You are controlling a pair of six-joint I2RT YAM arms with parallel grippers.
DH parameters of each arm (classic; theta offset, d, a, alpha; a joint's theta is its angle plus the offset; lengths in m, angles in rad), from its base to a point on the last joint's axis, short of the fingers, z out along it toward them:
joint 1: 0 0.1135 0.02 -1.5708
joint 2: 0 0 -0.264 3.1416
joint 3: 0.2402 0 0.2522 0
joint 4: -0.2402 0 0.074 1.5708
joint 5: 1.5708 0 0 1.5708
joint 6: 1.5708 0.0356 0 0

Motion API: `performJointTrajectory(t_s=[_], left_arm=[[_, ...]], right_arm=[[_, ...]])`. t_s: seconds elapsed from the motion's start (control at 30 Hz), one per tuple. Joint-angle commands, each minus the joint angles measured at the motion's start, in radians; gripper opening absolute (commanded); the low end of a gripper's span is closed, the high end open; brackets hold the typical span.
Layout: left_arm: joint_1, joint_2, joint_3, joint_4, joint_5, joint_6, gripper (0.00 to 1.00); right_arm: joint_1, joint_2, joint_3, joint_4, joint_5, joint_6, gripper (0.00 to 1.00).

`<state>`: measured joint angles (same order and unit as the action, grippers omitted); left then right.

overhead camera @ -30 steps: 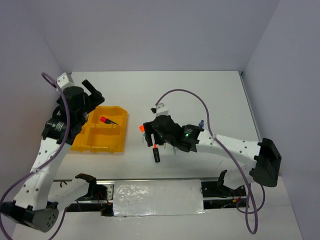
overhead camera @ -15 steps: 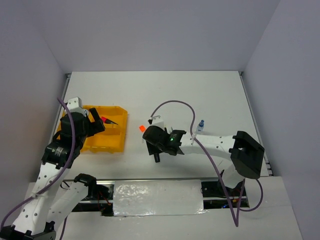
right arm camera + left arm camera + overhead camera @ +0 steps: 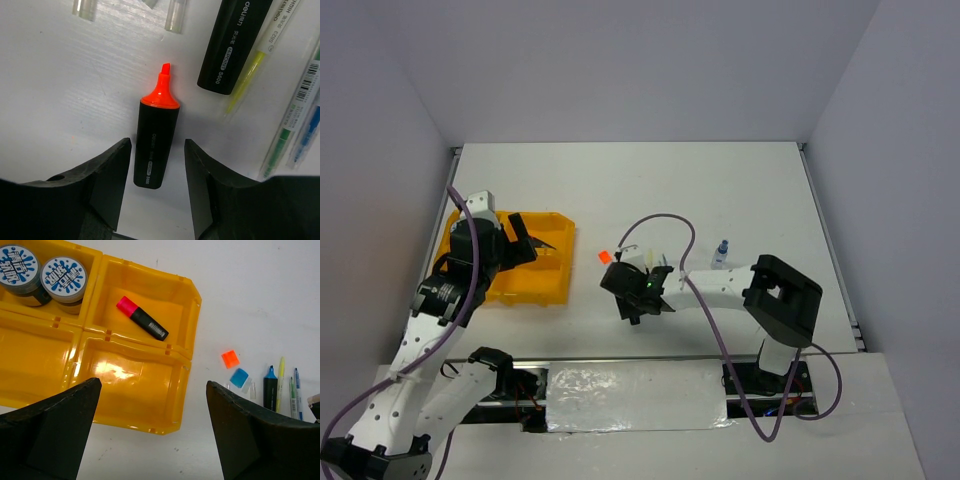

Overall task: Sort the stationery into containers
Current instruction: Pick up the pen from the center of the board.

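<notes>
Both parted, left end effector (image 3: 152, 385) over tray (image 3: 196, 296), right end effector (image 3: 157, 144) around orange marker (image 3: 158, 120)

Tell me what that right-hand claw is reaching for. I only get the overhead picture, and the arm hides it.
Observer: A black marker with a bare orange tip lies on the table between the fingers of the right gripper. The gripper is open, with a sliver of table showing on each side of the marker.
Visitor: Is anything in the yellow tray yet?
Observer: Yes, two round blue-and-white tins sit together in one compartment of the tray.
Visitor: Anything else in there?
Observer: A pink-capped marker lies slantwise in the compartment next to theirs.
</notes>
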<state>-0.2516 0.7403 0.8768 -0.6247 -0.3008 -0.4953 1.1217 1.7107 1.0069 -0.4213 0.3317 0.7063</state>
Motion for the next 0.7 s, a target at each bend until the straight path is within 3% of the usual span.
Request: performJointTrajectory(t_s=[0.0,0.07,0.2,0.37,0.53,0.67], left_arm=[[-0.003,-0.001,0.01,0.042,0.037,0.034,0.99],[-0.003,0.002,0.01,0.042,0.04,0.034,0.99],[-0.003,0.002,0.011,0.023,-0.012,0.014,0.99],[-0.002,0.017,0.051,0.002,-0.058,-0.063,0.99],[-0.03,0.128,0.137,0.052,0.038,-0.141,0.99],[-0.202,0.272,0.201,0.083,-0.119,-0.248,0.99]], right_arm=[[0.01,0.024,0.001,0.038,0.004,0.027,0.54],[0.016,0.055,0.001,0.039,0.006,0.033,0.51],[0.024,0.087,-0.001,0.05,-0.006,0.048,0.27],[0.032,0.049,-0.001,0.047,0.0,0.053,0.14],[0.032,-0.1,-0.03,0.05,-0.003,0.027,0.12],[0.03,-0.301,-0.07,0.011,0.038,-0.004,0.12]])
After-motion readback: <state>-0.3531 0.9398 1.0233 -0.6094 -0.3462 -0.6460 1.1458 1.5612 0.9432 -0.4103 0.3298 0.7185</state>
